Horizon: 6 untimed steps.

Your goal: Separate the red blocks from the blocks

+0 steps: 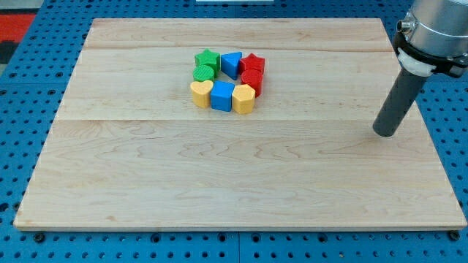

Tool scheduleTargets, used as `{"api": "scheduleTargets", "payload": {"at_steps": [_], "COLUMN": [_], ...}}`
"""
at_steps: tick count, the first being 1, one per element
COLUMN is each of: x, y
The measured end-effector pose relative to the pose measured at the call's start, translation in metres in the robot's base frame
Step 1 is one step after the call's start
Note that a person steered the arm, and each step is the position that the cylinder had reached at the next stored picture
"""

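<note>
Several small blocks sit in a tight ring above the middle of the wooden board (234,168). A red star (253,63) is at the ring's upper right, and a red block (252,79) touches it just below. A blue triangle (232,63) is at the top, a green star (207,58) at the upper left, a green round block (204,72) below it. A yellow heart (201,93), a blue cube (221,96) and a yellow block (244,98) form the bottom row. My tip (385,132) rests on the board far to the view's right of the blocks, touching none.
The board lies on a blue pegboard table (29,109). The arm's grey body (433,33) hangs over the board's upper right corner. A red panel (22,25) shows at the upper left.
</note>
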State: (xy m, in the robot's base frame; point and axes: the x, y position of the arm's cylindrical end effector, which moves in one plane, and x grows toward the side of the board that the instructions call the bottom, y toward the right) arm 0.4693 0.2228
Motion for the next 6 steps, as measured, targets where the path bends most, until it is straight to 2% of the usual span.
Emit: {"api": "scheduleTargets", "payload": {"at_steps": [1, 2, 3, 4, 5, 6], "x": [0.002, 0.006, -0.026, -0.075, -0.098, -0.075], "y": [0.0, 0.045, 0.065, 0.023, -0.045, -0.115]}}
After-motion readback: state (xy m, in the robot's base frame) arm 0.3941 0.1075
